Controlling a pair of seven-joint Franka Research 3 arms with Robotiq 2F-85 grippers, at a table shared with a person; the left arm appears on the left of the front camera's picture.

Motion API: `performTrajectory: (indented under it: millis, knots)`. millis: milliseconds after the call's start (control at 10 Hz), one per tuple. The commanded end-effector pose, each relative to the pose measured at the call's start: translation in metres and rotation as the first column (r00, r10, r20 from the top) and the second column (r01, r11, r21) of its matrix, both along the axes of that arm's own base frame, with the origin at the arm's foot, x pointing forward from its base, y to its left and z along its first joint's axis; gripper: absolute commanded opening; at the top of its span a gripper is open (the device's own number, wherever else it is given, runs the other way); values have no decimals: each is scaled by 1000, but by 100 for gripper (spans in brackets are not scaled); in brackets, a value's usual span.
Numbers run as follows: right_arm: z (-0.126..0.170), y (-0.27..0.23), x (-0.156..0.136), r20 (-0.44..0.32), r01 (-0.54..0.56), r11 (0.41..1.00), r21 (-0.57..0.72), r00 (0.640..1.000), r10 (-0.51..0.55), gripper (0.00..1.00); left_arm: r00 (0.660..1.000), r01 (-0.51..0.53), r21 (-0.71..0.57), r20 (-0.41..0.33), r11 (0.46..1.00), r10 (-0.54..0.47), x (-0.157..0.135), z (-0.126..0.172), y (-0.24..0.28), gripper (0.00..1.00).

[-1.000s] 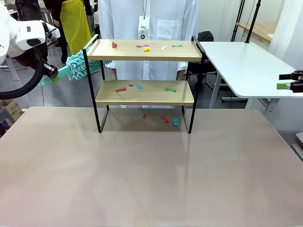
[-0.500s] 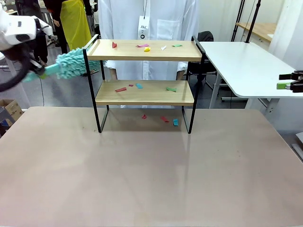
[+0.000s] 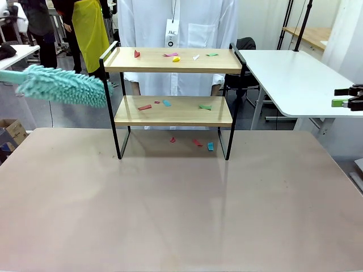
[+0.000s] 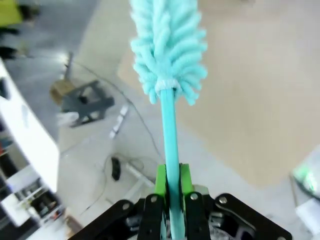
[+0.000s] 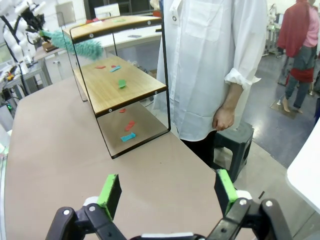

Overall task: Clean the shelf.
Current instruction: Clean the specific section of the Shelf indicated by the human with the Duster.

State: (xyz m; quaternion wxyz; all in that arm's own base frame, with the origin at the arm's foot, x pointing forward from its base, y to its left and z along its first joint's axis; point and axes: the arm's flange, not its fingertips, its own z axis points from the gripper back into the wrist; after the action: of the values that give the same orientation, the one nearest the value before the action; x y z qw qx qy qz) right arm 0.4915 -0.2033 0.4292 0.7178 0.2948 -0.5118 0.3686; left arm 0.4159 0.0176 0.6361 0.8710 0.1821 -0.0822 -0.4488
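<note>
Our left gripper (image 4: 172, 181) has its green pads (image 4: 161, 180) clamped tight on the thin turquoise handle of a duster (image 4: 167, 45). The duster's fluffy head points straight away from the wrist, above the table's edge and the floor. Our right gripper (image 5: 167, 194) holds nothing, its fingers spread wide, and it hangs out past the right side of the table (image 3: 170, 215), facing one end of the shelf (image 3: 173, 110). From the front, the duster head lies nearly level to the left of the shelf, at a height between the two boards. Its tip is right at the left black post, though we cannot tell whether it touches. The shelf stands upright at the middle of the table's far half, with small coloured scraps (image 3: 176, 59) on the top board, on the lower board and on the table beneath it. A person (image 3: 187, 22) in a white coat stands just behind it.
</note>
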Motion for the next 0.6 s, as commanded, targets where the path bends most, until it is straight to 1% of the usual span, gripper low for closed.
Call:
performTrajectory:
  millis: [0,100,200,300,400,500]
  knots:
    - [2,1,1,4,-1,1000,-2,1000,1,100,983,162,190,-120,968,-141,-10,12,10,13]
    - [2,1,1,4,-1,1000,-2,1000,1,100,962,236,197,-186,951,-200,-20,9,9,13]
    - [2,1,1,4,-1,1000,-2,1000,1,100,918,344,197,-275,918,-285,-31,3,8,13]
    - [2,1,1,4,-1,1000,-2,1000,1,100,856,452,145,-349,880,-382,-40,-6,6,13]
    - [2,1,1,4,-1,1000,-2,1000,1,100,805,511,96,-402,854,-437,-49,-14,4,13]
    - [2,1,1,4,-1,1000,-2,1000,1,100,760,548,7,-420,836,-495,-55,-19,1,13]
